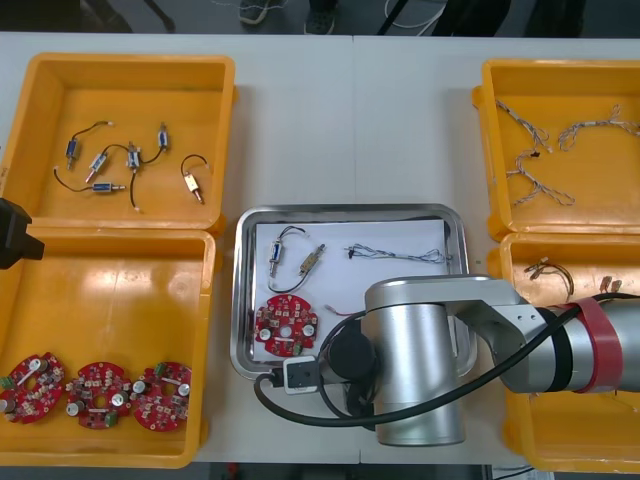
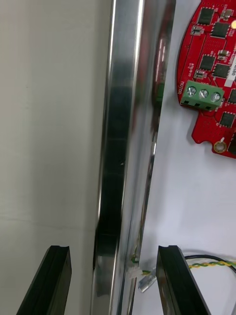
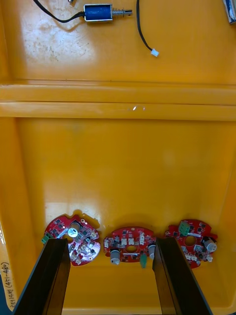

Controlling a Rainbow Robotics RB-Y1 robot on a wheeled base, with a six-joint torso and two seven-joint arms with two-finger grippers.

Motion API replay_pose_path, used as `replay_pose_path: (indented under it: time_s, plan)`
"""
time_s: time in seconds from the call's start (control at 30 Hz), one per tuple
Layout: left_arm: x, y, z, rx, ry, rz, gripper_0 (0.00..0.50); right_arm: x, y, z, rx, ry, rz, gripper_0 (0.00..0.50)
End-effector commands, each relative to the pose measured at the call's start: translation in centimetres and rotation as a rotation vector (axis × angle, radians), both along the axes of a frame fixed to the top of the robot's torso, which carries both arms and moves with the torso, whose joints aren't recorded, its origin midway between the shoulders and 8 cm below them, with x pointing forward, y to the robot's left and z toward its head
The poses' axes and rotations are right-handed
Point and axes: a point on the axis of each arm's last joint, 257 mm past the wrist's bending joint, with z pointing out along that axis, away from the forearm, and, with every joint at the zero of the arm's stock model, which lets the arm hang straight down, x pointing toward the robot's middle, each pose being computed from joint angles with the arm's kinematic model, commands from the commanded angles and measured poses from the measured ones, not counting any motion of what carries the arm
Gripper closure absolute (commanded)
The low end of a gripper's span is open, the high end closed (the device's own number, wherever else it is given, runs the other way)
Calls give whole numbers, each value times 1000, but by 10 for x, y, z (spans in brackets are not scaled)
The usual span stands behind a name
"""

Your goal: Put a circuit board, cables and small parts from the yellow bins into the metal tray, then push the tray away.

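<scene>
The metal tray [image 1: 245, 300], white inside, holds a red circuit board [image 1: 286, 326], a small metal part [image 1: 310, 262] with a black cable, a twisted blue and white cable [image 1: 400, 252] and a green and yellow cable [image 2: 211, 266]. My right arm [image 1: 420, 350] reaches over the tray's near right part. My right gripper [image 2: 113, 248] is open and straddles the tray's rim [image 2: 123, 147], one finger over the table and one inside. The circuit board [image 2: 216, 74] lies ahead of the inner finger. My left gripper [image 3: 110, 246] is open over three circuit boards [image 3: 129, 242] in the near left bin.
The far left yellow bin [image 1: 130, 62] holds several small metal parts [image 1: 100, 160] with black cables. The near left bin [image 1: 110, 300] has its boards [image 1: 98, 382] along the near wall. Cables [image 1: 530, 170] lie in the far right bin [image 1: 560, 68], more in the near right bin [image 1: 515, 290].
</scene>
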Motion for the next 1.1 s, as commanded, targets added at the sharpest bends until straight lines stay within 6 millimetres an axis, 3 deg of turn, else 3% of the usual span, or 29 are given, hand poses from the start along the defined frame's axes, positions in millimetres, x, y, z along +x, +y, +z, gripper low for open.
replay_pose_path:
  time_s: [0.03, 0.67, 0.7, 0.73, 0.77, 0.8, 0.87, 0.97, 1.1]
  plan:
    - [-2, 17, 15, 56, -30, 17, 0, -1, 23, 1, 37, -19, 1, 0]
    - [-2, 17, 15, 56, -30, 17, 0, 0, 21, 2, 31, -26, -23, 0]
    - [-2, 17, 15, 56, -30, 17, 0, -1, 21, 2, 31, -24, -24, 67]
    - [-2, 17, 15, 56, -30, 17, 0, -1, 20, 2, 29, -24, -26, 67]
    - [-2, 17, 15, 56, -30, 17, 0, -1, 20, 2, 29, -24, -27, 167]
    - [-2, 17, 15, 56, -30, 17, 0, -1, 20, 2, 29, -24, -27, 167]
    - [-2, 17, 15, 56, -30, 17, 0, -2, 20, 3, 28, -24, -27, 255]
    - [-2, 17, 15, 56, -30, 17, 0, -3, 20, 3, 29, -24, -27, 326]
    - [-2, 17, 15, 56, -30, 17, 0, -5, 21, 5, 30, -24, -22, 369]
